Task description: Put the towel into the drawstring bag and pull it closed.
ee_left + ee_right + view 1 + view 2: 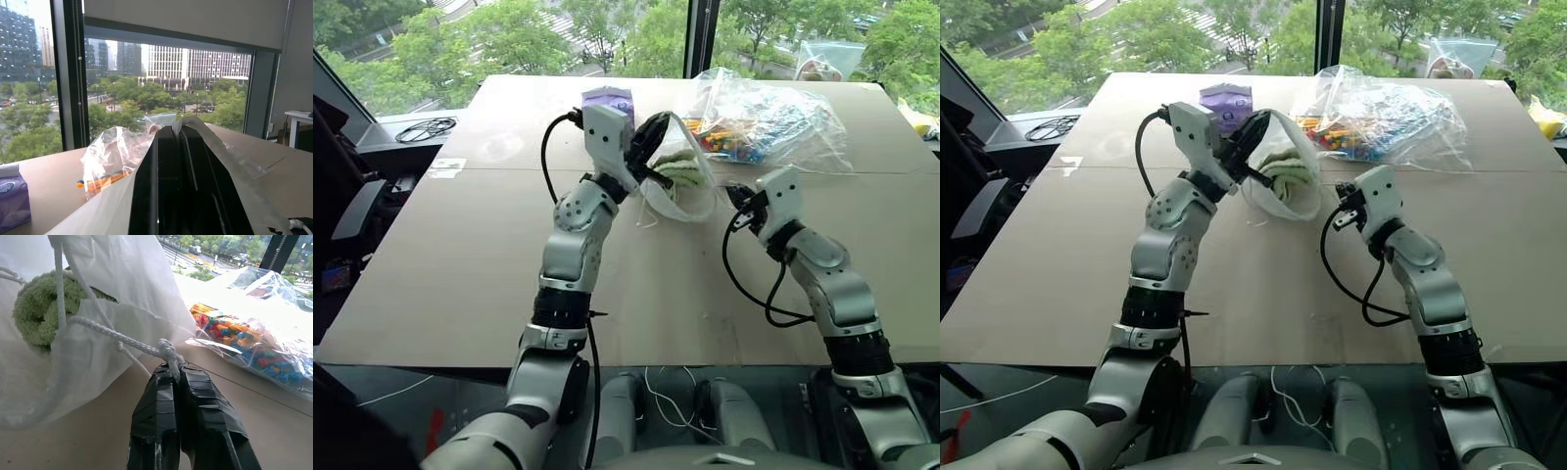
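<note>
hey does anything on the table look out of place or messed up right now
Nothing stands out. The towel sits inside the drawstring bag, which the left gripper holds up by its rim; the right gripper is shut on the drawstring.

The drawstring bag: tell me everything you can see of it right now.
The translucent white thin-fabric drawstring bag hangs lifted off the brown table, its rim pinched in the shut left gripper. Its mouth gapes toward the right arm, and the light green fluffy towel sits inside, showing through the opening. White cord runs from the mouth channel to a knot clamped in the shut right gripper. The clear plastic bag of colourful pieces lies behind it.
</note>
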You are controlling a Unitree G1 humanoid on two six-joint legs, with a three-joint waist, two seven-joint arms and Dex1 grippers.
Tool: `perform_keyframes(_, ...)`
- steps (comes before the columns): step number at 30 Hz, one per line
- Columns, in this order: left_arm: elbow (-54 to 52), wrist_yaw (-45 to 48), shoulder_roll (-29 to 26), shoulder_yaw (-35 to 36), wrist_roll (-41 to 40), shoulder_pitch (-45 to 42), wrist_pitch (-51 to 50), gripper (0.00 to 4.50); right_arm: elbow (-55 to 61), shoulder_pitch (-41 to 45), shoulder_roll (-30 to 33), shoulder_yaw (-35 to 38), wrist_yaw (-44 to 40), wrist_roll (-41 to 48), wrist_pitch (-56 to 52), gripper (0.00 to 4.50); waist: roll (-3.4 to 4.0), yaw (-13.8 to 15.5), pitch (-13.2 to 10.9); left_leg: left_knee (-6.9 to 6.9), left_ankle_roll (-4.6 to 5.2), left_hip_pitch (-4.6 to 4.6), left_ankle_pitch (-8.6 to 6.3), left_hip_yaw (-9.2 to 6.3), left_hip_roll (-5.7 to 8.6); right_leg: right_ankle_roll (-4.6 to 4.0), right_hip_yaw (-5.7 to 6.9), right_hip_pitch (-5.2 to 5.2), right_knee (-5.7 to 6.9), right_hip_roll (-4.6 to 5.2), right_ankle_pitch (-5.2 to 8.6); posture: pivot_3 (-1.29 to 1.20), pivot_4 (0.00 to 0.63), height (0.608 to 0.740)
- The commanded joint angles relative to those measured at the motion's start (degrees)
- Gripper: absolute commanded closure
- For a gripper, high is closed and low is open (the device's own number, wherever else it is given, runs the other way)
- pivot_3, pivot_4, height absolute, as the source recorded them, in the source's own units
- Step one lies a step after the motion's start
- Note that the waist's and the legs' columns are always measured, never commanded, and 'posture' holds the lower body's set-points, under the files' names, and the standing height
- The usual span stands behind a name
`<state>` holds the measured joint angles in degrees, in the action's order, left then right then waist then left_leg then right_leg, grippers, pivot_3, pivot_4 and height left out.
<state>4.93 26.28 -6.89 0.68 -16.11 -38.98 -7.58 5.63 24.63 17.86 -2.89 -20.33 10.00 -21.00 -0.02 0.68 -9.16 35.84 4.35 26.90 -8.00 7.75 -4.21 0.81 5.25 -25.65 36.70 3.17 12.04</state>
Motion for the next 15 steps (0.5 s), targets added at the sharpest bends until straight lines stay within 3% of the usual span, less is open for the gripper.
perform_keyframes(1,-4.9,1.7,-1.6,0.2,-1.7,0.3,-1.5,3.38,0.9,1.6,-0.4,1.9,0.8,0.0,0.9,4.50,0.00,0.0,0.0,0.00,0.00,0.00,0.00,-0.01,0.00,0.00,0.01,0.00,0.00,0.00,0.00,0.00,0.150,0.738)
perform_keyframes(4,-8.4,3.6,-3.4,0.8,-4.3,1.6,-4.6,2.09,0.9,2.1,-0.6,2.0,1.0,-0.2,0.7,4.50,0.00,-0.1,0.0,-0.01,0.00,0.00,0.00,-0.01,-0.01,0.00,0.01,0.00,0.01,-0.01,0.00,0.00,0.150,0.738)
perform_keyframes(9,-16.0,8.3,-9.8,0.9,-7.6,6.2,-9.9,2.09,1.1,3.7,-1.3,2.9,1.7,0.0,0.1,4.50,0.01,-0.6,0.0,-0.02,-0.01,-0.01,0.00,0.01,-0.02,-0.02,-0.04,-0.01,0.01,0.03,-0.01,0.00,0.150,0.738)
perform_keyframes(12,-11.9,8.9,-18.3,-0.2,1.5,7.6,-6.4,2.09,0.9,5.3,-2.4,4.1,2.7,0.9,-1.0,4.50,0.02,-1.1,0.0,-0.07,-0.01,-0.04,-0.01,-0.01,-0.03,-0.01,-0.02,-0.03,0.02,0.04,0.00,0.00,0.150,0.738)
perform_keyframes(15,-11.3,10.6,-20.4,0.5,0.2,8.5,-6.4,2.09,0.7,6.1,-2.8,4.6,2.9,1.0,-1.7,4.50,0.02,-1.2,0.0,-0.21,-0.02,-0.08,-0.01,0.00,-0.02,-0.02,-0.02,-0.05,0.01,0.13,0.00,0.00,0.150,0.738)
